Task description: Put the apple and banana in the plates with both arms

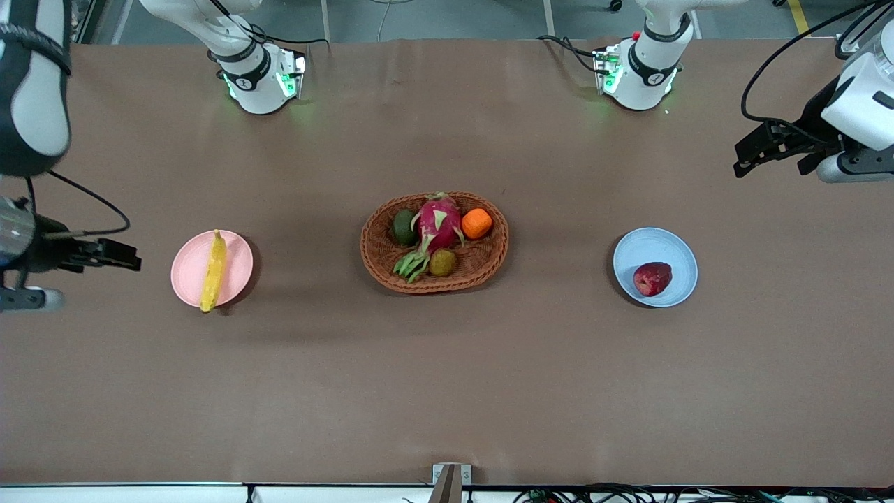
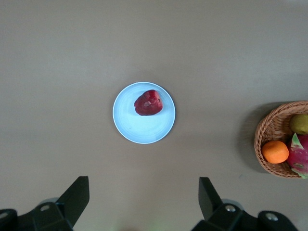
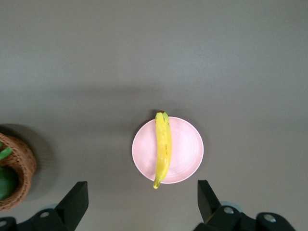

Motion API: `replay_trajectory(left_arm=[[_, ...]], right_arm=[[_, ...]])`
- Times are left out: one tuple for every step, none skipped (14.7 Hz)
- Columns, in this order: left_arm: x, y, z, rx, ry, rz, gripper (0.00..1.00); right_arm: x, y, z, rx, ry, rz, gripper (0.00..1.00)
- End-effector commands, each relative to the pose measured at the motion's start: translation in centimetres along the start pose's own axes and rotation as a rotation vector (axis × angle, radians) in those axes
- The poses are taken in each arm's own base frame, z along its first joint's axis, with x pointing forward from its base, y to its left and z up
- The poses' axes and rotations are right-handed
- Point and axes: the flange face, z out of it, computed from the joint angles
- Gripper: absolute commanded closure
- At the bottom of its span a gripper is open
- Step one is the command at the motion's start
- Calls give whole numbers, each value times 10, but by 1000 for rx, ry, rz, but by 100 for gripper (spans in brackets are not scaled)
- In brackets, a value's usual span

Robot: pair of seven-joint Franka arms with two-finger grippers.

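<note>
The right gripper [image 1: 129,255], its fingers [image 3: 74,199] spread wide and empty, hangs over the brown surface [image 1: 447,377] beside the pale pink plate [image 1: 234,269], where the long, nearly straight yellow banana [image 1: 213,270] lies across, both tips past the rim. The small dark-red apple [image 1: 652,279] with a paler patch sits in the light blue plate [image 1: 656,244]; the left gripper [image 1: 751,150], fingers [image 2: 77,197] wide and empty, hangs over the surface at the left arm's end. No writing is legible.

This is looking like a robotics lab or test cell rather than a home. Two white Franka arms are standing with their bases [image 1: 262,80] bolted along one edge of a broad table [image 1: 447,391] that is wearing a plain brown covering, and green status lights are glowing on those bases. Black cables [image 1: 789,49] are trailing over the grey floor by the bases, and more wiring [image 1: 594,494] is bunching along the table's edge nearest the front camera. A small camera mount [image 1: 450,482] is sitting at that same edge.
</note>
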Motion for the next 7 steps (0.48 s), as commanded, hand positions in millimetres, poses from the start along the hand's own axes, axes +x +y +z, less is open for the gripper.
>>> replay_trajectory(left_arm=[[-9, 0, 0, -12, -3, 17, 0], [-9, 0, -1, -12, -1, 19, 0], [-9, -1, -1, -11, -1, 29, 0], [-8, -4, -1, -4, 2, 49, 0], [-8, -10, -2, -1, 4, 84, 0], [-7, -20, -3, -1, 4, 95, 0], [-6, -28, -3, 0, 3, 89, 0]], right_arm=[[-13, 11, -24, 0, 40, 43, 0], [-13, 12, -44, -7, 81, 55, 0], [-15, 11, -55, -11, 95, 54, 0], [-16, 12, -59, -11, 103, 55, 0], [-25, 13, -74, -9, 132, 52, 0], [-30, 14, -81, -8, 137, 56, 0], [-33, 15, -85, -6, 144, 56, 0]])
